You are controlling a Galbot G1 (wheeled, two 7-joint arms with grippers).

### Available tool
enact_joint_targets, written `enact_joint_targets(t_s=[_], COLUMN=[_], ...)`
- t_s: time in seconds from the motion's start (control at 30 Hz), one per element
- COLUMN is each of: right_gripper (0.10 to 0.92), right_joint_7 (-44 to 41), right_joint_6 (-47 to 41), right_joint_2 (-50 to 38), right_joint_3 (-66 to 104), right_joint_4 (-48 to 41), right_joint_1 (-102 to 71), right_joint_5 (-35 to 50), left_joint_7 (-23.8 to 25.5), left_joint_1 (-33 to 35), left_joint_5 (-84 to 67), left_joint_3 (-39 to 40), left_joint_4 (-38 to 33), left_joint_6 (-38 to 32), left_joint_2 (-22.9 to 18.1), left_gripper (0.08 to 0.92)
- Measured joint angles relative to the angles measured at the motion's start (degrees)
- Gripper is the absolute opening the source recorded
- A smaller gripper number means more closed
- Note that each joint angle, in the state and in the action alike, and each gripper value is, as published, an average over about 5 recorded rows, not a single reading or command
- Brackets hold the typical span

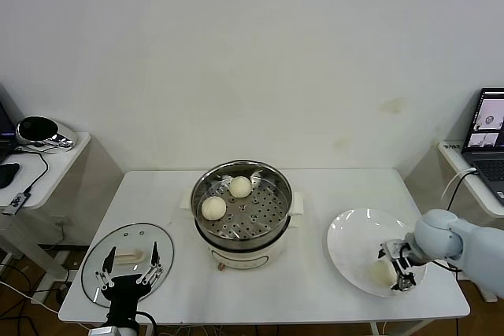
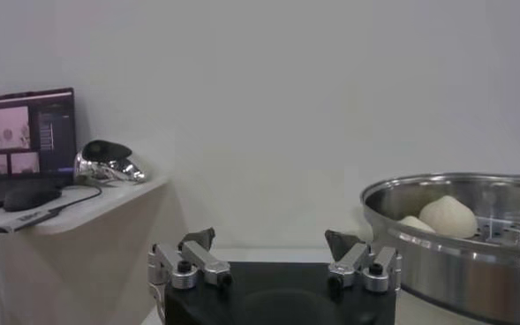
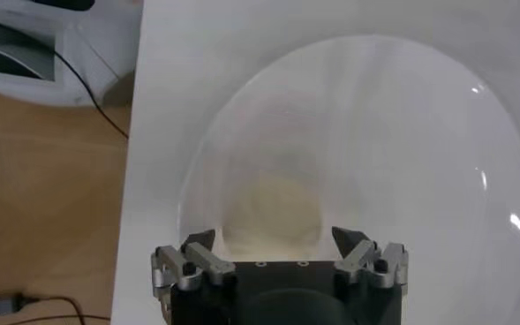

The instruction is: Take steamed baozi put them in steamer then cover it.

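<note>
Baozi count, head view: two buns [image 1: 227, 197] sit on the perforated tray inside the steamer [image 1: 242, 204] at the table's centre, and one bun [image 1: 382, 274] lies on the white plate [image 1: 354, 240] to the robot's right — only three are visible, so loading looks partly done and covering is not yet begun. The cover [image 1: 126, 262] lies flat on the table to the robot's left, well apart from the pot. The right gripper [image 1: 397, 266] reaches in from the right edge, low over the plate at the bun; the left gripper [image 1: 127, 272] sits idle over the near edge of the lid. Left wrist view: that gripper [image 2: 273, 250] stands spread and empty, with the steamer rim [image 2: 454, 234] nearby. Right wrist view: the gripper [image 3: 275, 245] points straight down, fingers spread on either side of the bun [image 3: 273, 214] — not closed on it.
</note>
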Motion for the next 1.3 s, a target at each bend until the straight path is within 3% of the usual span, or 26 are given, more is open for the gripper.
enact_joint_targets(t_s=[0.17,0.3,0.83,1.3], right_gripper=[0.643,0.607,0.618,0.619], right_joint_7=[-0.2,-0.3,-4.2,-4.6], right_joint_6=[-0.1,0.0,0.9,3.6], right_joint_2=[0.4,0.5,2.3,17.0], right_joint_3=[0.3,0.3,-1.9,-10.6], right_joint_4=[-0.5,-0.6,-1.2,-3.1], right_joint_1=[0.0,0.4,17.1,39.9], right_joint_5=[0.0,0.3,8.2,19.2], left_joint_7=[0.0,0.0,0.0,0.0], left_joint_1=[-0.1,-0.1,-0.9,-1.2], left_joint_5=[0.0,0.0,-0.2,-0.4], left_joint_3=[0.1,0.1,0.8,0.6], left_joint_4=[0.0,-0.2,-0.5,-0.8], left_joint_6=[0.0,0.0,0.1,0.2], left_joint_2=[0.0,0.0,0.4,0.2], left_gripper=[0.823,0.823,0.823,0.823])
